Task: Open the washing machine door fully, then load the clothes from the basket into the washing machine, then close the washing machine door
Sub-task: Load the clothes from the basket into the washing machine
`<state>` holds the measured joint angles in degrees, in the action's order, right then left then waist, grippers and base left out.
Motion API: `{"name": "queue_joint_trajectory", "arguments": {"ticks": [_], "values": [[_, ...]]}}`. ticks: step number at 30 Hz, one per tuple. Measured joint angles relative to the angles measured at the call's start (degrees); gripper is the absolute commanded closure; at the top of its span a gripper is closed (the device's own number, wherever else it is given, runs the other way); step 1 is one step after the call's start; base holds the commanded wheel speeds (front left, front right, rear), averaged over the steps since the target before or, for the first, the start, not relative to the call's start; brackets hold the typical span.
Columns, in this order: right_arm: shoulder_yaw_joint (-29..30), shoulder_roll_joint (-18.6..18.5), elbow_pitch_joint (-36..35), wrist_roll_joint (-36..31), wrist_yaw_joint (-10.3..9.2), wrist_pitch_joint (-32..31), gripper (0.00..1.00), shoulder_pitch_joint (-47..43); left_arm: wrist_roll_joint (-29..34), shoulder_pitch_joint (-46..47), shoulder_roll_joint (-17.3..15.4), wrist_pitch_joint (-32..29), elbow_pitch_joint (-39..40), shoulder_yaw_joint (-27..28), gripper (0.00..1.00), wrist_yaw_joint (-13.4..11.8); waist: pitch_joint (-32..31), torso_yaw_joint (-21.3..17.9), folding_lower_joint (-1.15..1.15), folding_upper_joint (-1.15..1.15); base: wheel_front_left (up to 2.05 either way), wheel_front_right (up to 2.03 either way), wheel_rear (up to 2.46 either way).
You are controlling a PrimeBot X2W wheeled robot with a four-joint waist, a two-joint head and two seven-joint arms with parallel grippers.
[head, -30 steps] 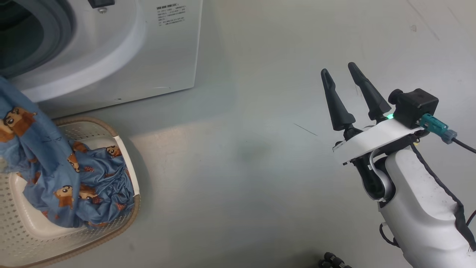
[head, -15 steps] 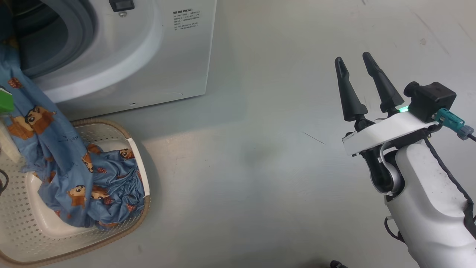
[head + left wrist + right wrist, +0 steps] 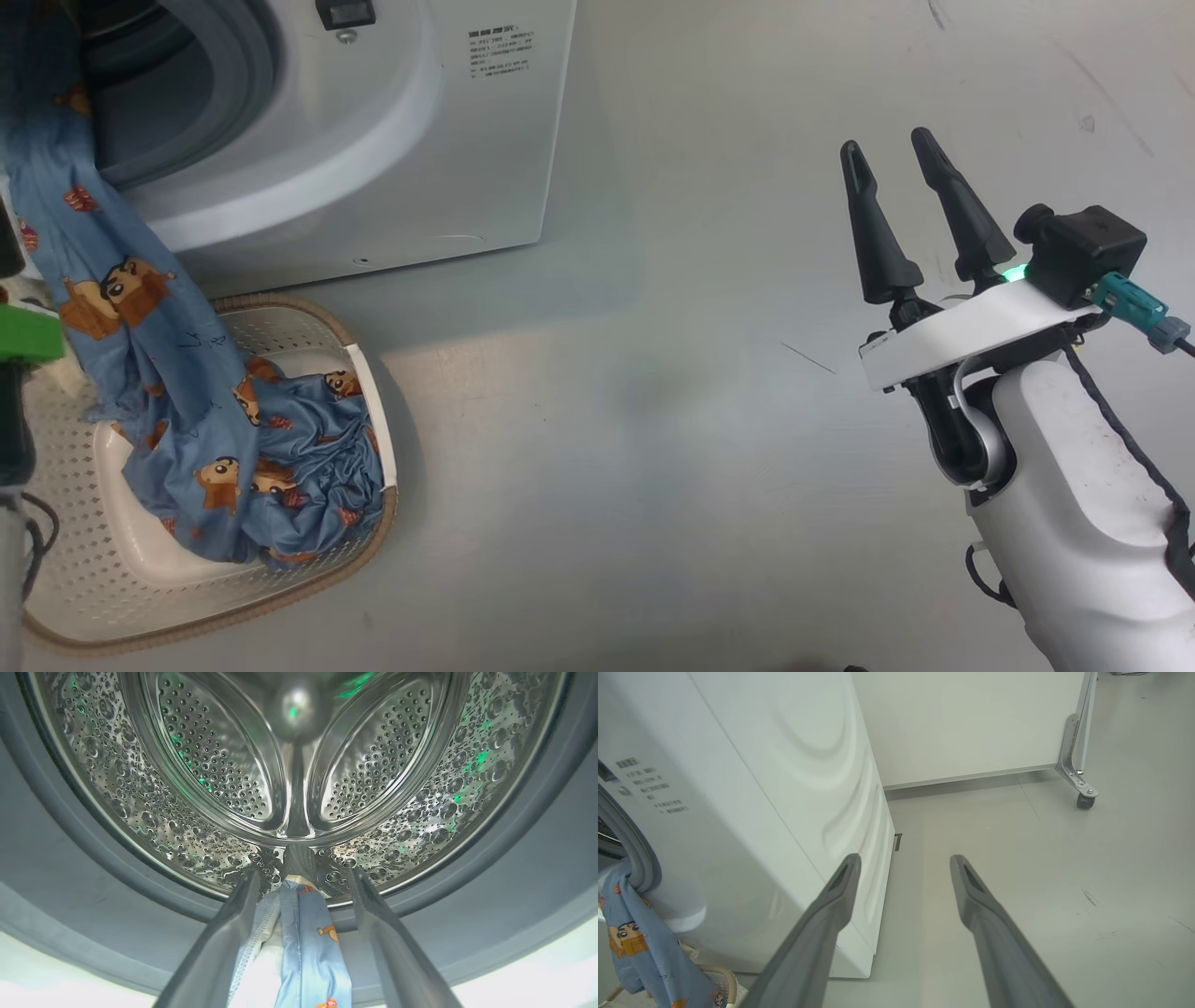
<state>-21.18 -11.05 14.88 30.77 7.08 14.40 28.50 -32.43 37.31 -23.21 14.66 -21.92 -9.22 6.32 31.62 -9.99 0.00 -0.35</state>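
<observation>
Gripper L (image 3: 303,873) spread at drum (image 3: 210,765), clothes (image 3: 308,952) between; gripper R (image 3: 884,142) spread over floor (image 3: 653,373).

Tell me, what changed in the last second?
Mainly the head camera swung left: the washing machine and basket slid right in view. The blue garment still trails from basket up to the drum mouth. Left gripper and right gripper stayed open, the right empty.

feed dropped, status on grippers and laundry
Left gripper open at drum; right gripper open over floor. Light blue printed garment trails from cream perforated basket over grey washer gasket.
</observation>
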Motion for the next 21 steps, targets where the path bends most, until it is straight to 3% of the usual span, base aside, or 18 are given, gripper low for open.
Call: {"name": "queue_joint_trajectory", "arguments": {"ticks": [21], "values": [[0.75, -0.36, -1.04, -0.14, 0.0, 0.0, 0.0, -0.69, 2.56, -21.62, 7.62, 0.0, 12.54, 5.83, 0.0, -2.01, -1.0, 0.72, 0.0, 0.0, 0.0, 0.0, 0.0]]}}
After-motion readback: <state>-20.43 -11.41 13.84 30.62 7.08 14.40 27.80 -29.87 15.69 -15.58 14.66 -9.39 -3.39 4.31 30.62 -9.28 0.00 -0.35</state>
